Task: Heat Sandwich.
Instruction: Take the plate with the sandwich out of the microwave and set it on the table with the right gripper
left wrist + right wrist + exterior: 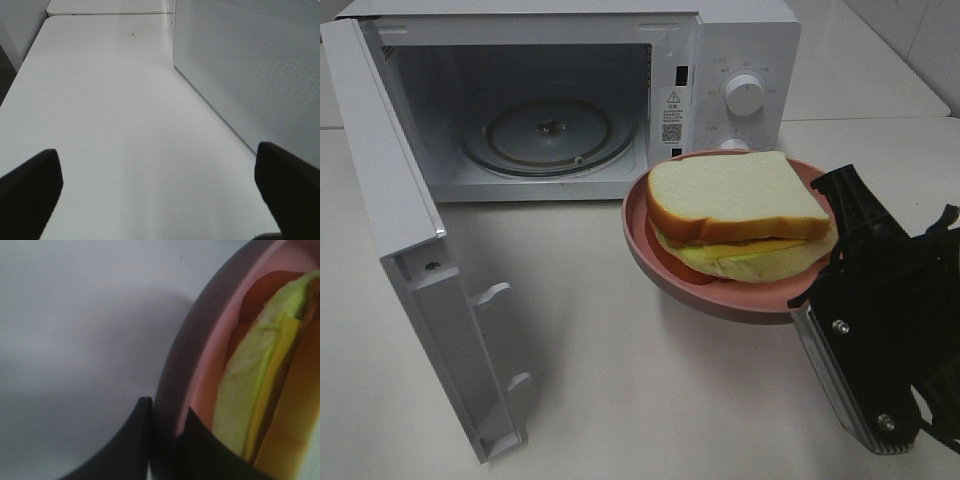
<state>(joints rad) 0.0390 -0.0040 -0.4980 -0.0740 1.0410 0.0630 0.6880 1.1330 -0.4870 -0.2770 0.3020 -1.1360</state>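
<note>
Black and bulky at lower right of the high view, the right gripper (825, 262) pinches the rim of the pink plate (650, 260), one finger (125, 450) outside, one inside. On it sits the sandwich (740, 215), right of centre, before the microwave (740, 60), whose door (410, 260) swings open at left. Left gripper (160, 185) hangs spread wide above the bare table (125, 100).

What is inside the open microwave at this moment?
Inside the microwave only the round glass turntable is visible, with nothing on it. The sandwich is outside on its pink plate. The front floor strip of the cavity is partly hidden by the lower frame.
</note>
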